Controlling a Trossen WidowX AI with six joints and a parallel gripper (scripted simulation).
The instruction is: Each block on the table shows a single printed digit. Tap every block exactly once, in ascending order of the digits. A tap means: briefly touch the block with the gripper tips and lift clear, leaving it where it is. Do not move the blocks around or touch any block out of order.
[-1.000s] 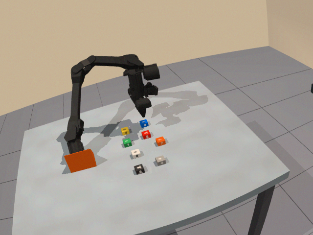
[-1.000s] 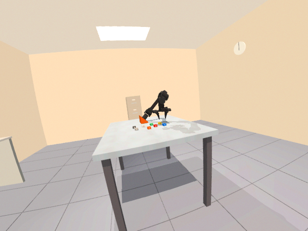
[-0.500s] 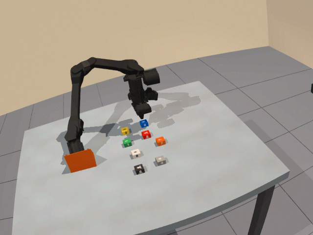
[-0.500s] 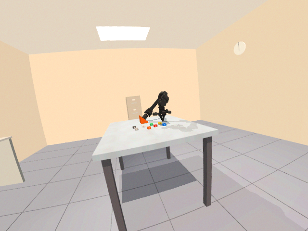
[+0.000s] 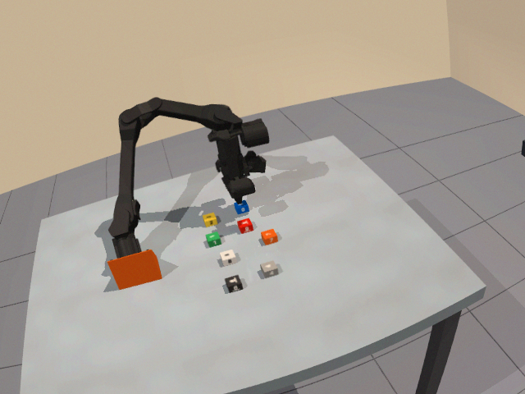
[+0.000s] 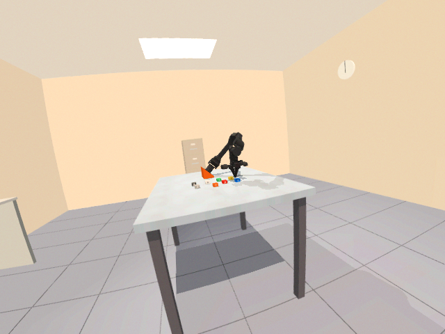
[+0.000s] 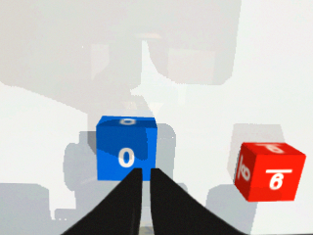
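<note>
My gripper (image 5: pixel 239 200) (image 6: pixel 235 176) (image 7: pixel 146 176) is shut and empty, tips low at the blue block (image 5: pixel 241 207) (image 6: pixel 237 179) (image 7: pixel 126 142), digit 0. In the wrist view the tips overlap its lower right edge; contact is unclear. The red block (image 5: pixel 244 226) (image 7: pixel 274 171) shows a 6-like digit with a bar above it in the wrist view. The green block (image 5: pixel 213 239) shows 1, the orange block (image 5: pixel 269 236) 7, the grey block (image 5: pixel 269 269) 4. Digits on the yellow block (image 5: pixel 209 219), white block (image 5: pixel 228 257) and black block (image 5: pixel 233 283) are unclear.
The arm's orange base (image 5: pixel 134 270) (image 6: pixel 206 173) stands left of the blocks in the top view. The arm arches over the table (image 5: pixel 339 254) (image 6: pixel 179 201). The red block is the nearest neighbour of the blue one; the yellow block sits to its left.
</note>
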